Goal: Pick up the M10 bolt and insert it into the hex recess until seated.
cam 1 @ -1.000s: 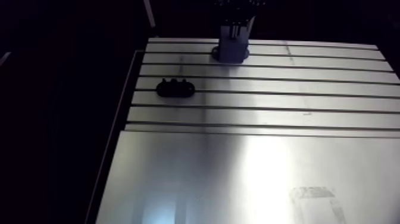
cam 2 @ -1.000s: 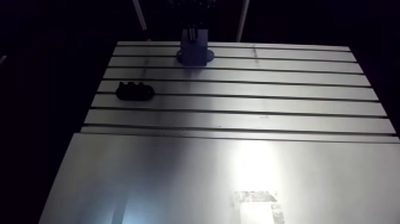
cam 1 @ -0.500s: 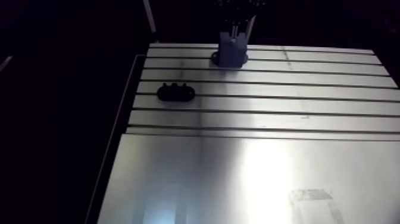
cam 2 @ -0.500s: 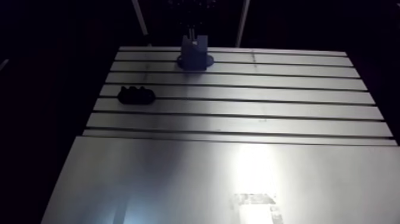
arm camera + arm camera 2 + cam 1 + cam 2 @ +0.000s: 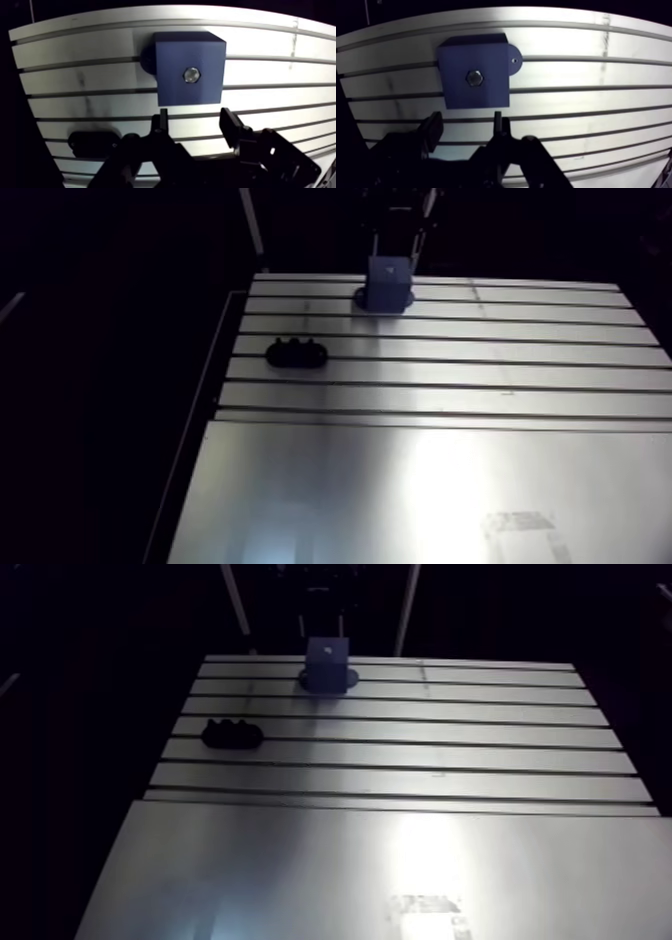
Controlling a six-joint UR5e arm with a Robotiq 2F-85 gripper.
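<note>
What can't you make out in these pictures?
- How deep it sits: the wrist view looks straight down on the bolt in the blue block, so only its head shows.
- The black part: too small and dark in the arm view; the gripper partly covers it in the wrist view.

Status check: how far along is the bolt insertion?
Done, by the look of it: the bolt sits, hex head showing, in the recess in the top of the blue block. In hand: nothing; the gripper is open and empty, clear of the block. Left: confirming full seating, which this view from above cannot settle. The black holder lies apart on the table.
</note>
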